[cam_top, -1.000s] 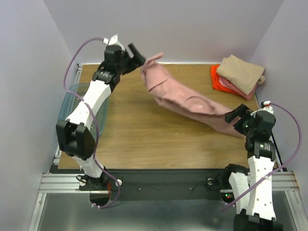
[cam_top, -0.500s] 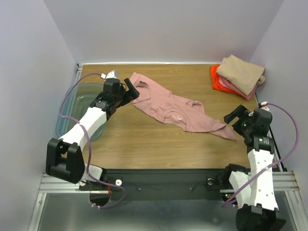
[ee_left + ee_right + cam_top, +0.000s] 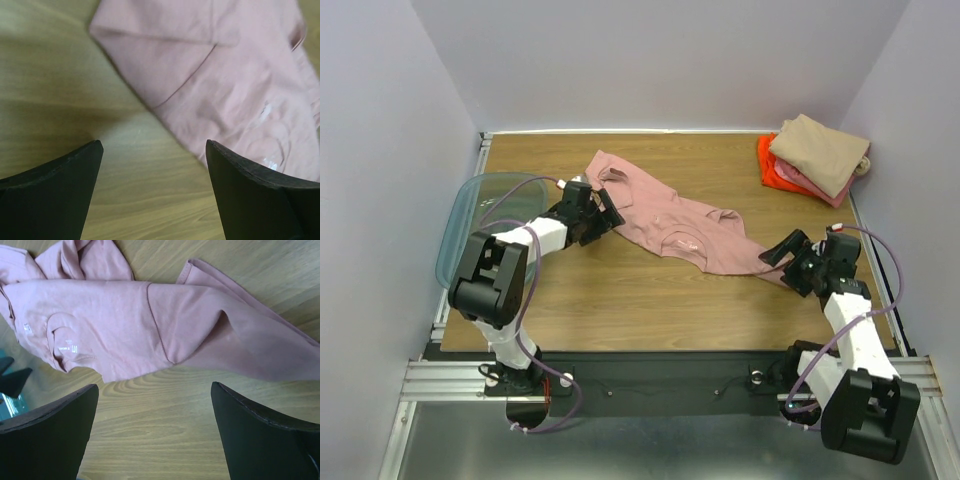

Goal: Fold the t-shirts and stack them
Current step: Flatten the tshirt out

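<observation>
The dusty-pink t-shirt [image 3: 675, 220] lies crumpled across the middle of the wooden table, stretching from back left to front right. It also shows in the left wrist view [image 3: 220, 75] and the right wrist view [image 3: 125, 320]. My left gripper [image 3: 602, 214] is open and empty, low over the table just left of the shirt's left end. My right gripper [image 3: 783, 262] is open and empty, at the shirt's right end. A folded stack sits at the back right: tan [image 3: 820, 150] on top, pink [image 3: 820, 187] and orange [image 3: 775, 170] beneath.
A clear teal plastic bin [image 3: 470, 220] stands at the table's left edge, behind the left arm. The table [image 3: 650, 300] has bare wood in front of the shirt. Purple walls close in on three sides.
Both arms lowered the shirt from the air onto the table and let it go. Both arms then came down towards the shirt's ends, grippers open.
</observation>
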You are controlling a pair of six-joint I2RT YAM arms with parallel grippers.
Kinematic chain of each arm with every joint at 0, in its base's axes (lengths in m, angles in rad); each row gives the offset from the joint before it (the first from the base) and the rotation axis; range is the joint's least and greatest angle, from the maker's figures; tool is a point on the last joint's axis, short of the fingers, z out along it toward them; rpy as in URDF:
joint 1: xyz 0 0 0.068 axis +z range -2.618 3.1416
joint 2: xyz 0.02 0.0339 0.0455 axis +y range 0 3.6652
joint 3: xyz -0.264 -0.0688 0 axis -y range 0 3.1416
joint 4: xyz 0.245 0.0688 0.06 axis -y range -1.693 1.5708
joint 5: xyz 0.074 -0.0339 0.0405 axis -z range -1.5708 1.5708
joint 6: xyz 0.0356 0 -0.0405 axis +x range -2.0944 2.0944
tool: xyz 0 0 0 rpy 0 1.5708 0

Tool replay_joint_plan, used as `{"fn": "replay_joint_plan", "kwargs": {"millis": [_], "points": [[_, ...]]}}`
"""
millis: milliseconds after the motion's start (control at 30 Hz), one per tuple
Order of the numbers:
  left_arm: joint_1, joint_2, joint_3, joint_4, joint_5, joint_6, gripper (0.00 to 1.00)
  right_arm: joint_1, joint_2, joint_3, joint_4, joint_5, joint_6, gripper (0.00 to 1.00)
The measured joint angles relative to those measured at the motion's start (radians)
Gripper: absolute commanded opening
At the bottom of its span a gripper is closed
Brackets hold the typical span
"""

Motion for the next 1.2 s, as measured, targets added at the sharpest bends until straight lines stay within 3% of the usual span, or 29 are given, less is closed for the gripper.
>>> {"fn": "replay_joint_plan", "kwargs": {"millis": [267,367,433,500,567,700,900,933,1200], "points": [[0.000,0.152,0.126,0.055,-0.017,-0.046,0.74,0.006,0.093,-0.003,0.129,-0.029,0.010,0.99],[0.000,0.194,0.171,0.059,-0.028,-0.055,0.57,0.014,0.138,-0.003,0.180,-0.027,0.023,0.95],[0.000,0.211,0.187,0.058,-0.036,-0.061,0.38,0.020,0.169,-0.003,0.200,-0.026,0.027,0.94],[0.000,0.221,0.190,0.050,-0.045,-0.060,0.27,0.027,0.203,-0.003,0.223,-0.023,0.033,0.92],[0.000,0.224,0.187,0.035,-0.053,-0.062,0.26,0.037,0.225,-0.003,0.235,-0.019,0.037,0.90],[0.000,0.206,0.159,0.035,-0.061,-0.069,0.00,0.055,0.245,-0.003,0.257,-0.004,0.048,0.84],[0.000,0.140,0.099,0.003,-0.079,-0.070,0.00,0.093,0.302,0.003,0.309,0.035,0.062,0.75],[0.000,0.139,0.099,0.003,-0.079,-0.067,0.00,0.100,0.325,0.006,0.318,0.039,0.065,0.71],[0.000,0.107,0.063,0.042,-0.039,-0.047,0.00,0.118,0.363,0.006,0.354,0.085,0.083,0.08]]}}
